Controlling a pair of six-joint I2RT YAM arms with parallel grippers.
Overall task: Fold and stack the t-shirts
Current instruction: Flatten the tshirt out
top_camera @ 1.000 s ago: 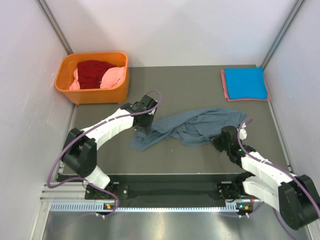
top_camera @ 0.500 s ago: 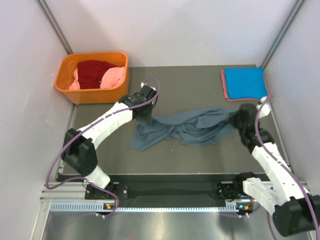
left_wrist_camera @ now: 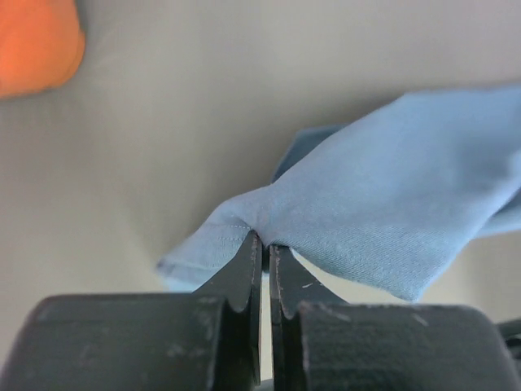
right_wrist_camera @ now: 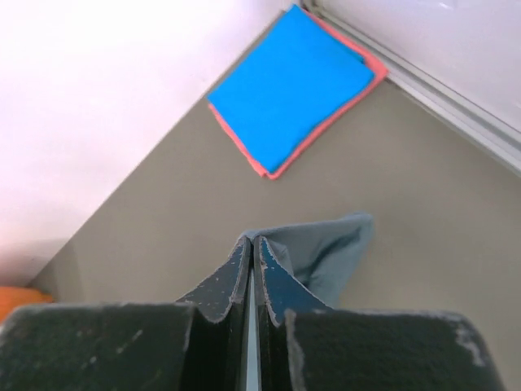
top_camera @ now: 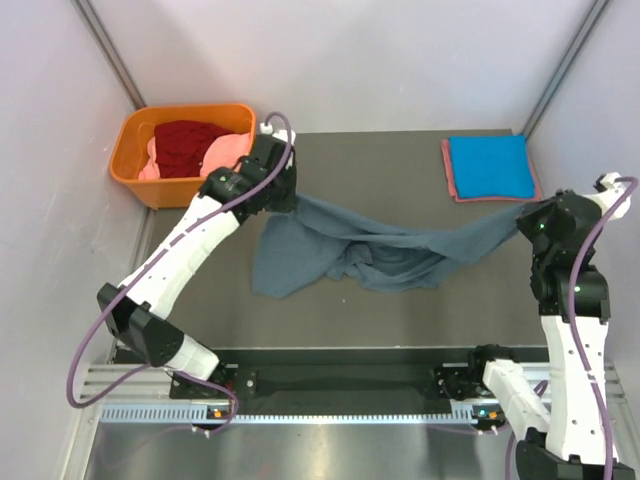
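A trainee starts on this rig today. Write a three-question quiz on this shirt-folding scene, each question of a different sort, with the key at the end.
1. True or false: the left gripper and the right gripper are each shut on the grey-blue t-shirt.
2. Where does the folded bright blue t-shirt lie?
A. under the grey-blue t-shirt
B. on a salmon-red t-shirt at the far right of the table
C. hanging from the left gripper
3. Fill in: the dark red t-shirt and the pink t-shirt lie in the ____.

Key: 1 true; 2 B; 3 orange basket
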